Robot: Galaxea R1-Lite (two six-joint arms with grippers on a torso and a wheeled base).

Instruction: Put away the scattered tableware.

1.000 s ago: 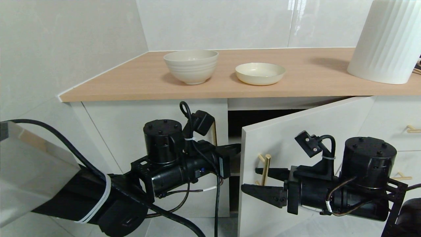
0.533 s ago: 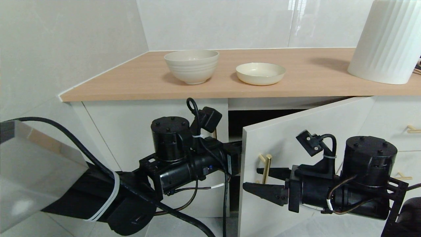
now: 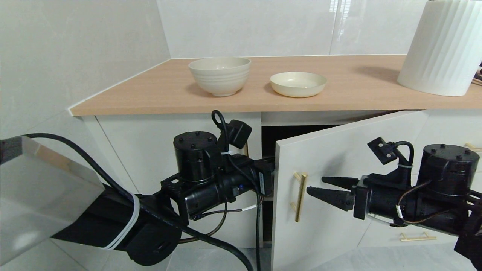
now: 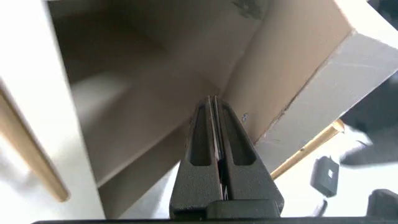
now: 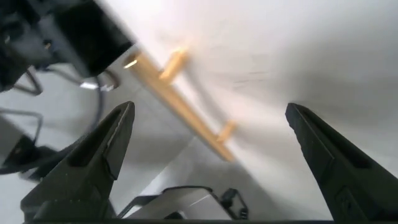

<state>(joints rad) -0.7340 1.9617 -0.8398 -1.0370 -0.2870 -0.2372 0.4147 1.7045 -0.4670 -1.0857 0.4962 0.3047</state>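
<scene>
The right hand was held spread beside the door's brass handle. The left hand, pressed together, was pointed into the cabinet, whose shelf was revealed by the wrist view but left dark in the head view. On the desk beyond, bowl and dish were judged rigid, slippery and breakable, best gripped by the rim.
</scene>
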